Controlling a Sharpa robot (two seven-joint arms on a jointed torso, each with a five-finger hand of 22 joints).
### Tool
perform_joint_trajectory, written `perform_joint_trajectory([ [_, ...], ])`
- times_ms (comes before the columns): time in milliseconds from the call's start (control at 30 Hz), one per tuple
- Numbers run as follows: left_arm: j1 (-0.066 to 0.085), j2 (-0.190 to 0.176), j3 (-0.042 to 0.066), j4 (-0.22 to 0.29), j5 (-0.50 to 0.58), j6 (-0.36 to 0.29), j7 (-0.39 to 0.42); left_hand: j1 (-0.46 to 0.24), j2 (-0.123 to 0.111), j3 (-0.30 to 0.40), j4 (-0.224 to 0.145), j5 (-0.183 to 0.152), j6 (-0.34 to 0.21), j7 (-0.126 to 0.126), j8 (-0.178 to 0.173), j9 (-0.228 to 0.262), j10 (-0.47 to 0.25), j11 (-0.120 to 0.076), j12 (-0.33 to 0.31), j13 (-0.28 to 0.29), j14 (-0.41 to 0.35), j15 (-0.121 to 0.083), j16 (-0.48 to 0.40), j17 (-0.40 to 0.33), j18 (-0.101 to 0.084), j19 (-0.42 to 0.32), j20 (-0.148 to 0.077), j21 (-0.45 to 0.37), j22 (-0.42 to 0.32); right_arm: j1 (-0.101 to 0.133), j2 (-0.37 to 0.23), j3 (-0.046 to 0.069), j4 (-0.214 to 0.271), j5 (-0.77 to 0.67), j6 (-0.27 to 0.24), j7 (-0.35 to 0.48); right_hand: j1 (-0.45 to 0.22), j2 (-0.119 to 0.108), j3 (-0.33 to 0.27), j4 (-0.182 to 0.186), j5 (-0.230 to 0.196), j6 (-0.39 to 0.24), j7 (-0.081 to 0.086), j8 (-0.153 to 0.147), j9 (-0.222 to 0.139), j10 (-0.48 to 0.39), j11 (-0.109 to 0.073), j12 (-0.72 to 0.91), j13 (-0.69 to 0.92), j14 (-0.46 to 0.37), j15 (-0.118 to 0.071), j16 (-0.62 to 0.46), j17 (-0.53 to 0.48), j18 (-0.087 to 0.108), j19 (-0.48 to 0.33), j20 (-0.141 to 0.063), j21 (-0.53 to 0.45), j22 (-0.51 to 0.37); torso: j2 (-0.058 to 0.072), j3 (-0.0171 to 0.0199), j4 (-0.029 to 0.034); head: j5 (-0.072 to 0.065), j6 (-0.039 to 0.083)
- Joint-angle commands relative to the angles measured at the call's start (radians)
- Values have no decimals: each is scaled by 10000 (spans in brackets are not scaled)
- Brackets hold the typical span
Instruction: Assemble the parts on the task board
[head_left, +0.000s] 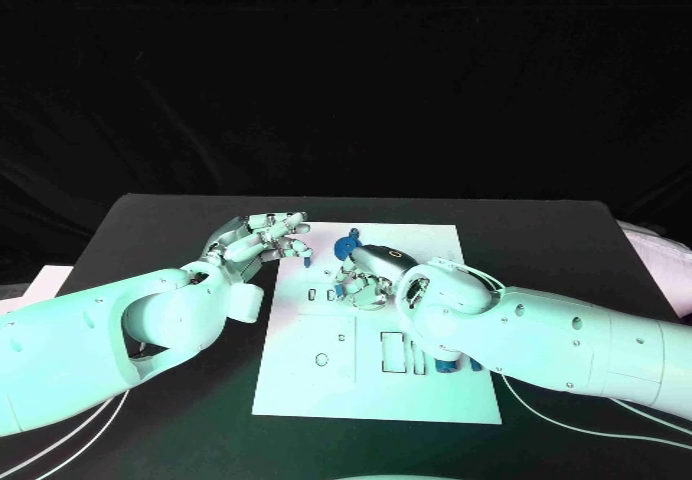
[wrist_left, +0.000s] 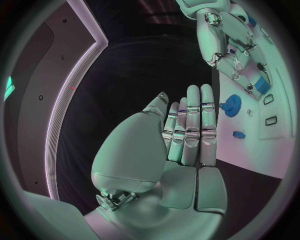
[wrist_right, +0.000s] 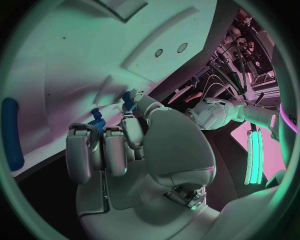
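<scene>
Blue small part sits pinched at my right hand fingertips, against the task board; the left hand, fingers partly curled and empty, hangs near the board's far left corner.

Under my work lies a black bench, its far edge meeting a dark backdrop. At my left, a pale sheet pokes past the bench's edge; at my right, a pale cloth lies beside its far corner.
</scene>
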Motion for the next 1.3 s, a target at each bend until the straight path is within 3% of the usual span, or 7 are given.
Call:
perform_joint_trajectory([
  [33,6,22,6,22,53,183,139,93,24,3,-36,-62,-5,67,-52,5,-3,36,-50,-11,-85,-17,-62,10,91,-56,8,56,10,-19,40,-8,-49,-412,296,-272,-161,99,114,56,44,212,-114,54,127,-68,-11,24,143,716,-83,-55,1026,-106,-48,-11,-33,373,0,15,4,18,-17],
  [433,6,24,6,24,52,199,121,93,24,3,-36,-62,-5,67,-52,5,-3,36,-50,-11,-85,-17,-62,10,91,-56,8,56,10,-65,117,-34,-216,-464,631,-326,-320,-3,74,78,48,187,-102,21,119,-99,-1,-62,102,711,-77,-78,996,-95,-76,-6,-57,321,-1,6,9,20,-56],
  [667,6,19,6,32,52,207,107,101,25,12,-48,-63,-1,69,-56,6,2,37,-57,-14,-85,-17,-68,28,91,-62,6,68,18,-85,75,-48,-173,-535,845,-321,-585,-273,-83,137,61,93,-55,-60,89,-160,38,-188,45,708,-47,-99,974,-86,-101,14,-83,273,0,1,10,30,-91],
  [900,6,6,6,35,52,207,99,101,25,12,-48,-63,-1,69,-56,6,2,37,-57,-14,-85,-17,-68,28,91,-62,6,68,18,-103,23,-51,-111,-586,993,-309,-742,-526,-229,167,460,47,-29,-120,66,-197,58,-258,22,709,-28,-110,970,-82,-108,35,-100,254,-1,0,17,42,-120],
  [1300,6,1,6,50,52,219,94,101,25,12,-48,-63,-1,69,-56,6,2,37,-57,-14,-85,-17,-68,28,91,-62,6,68,18,-120,0,-51,-106,-740,875,-483,-777,-587,-268,178,525,24,-19,-143,56,-220,65,-312,-5,705,-23,-124,950,-77,-122,41,-113,228,-3,-1,9,32,-130],
])
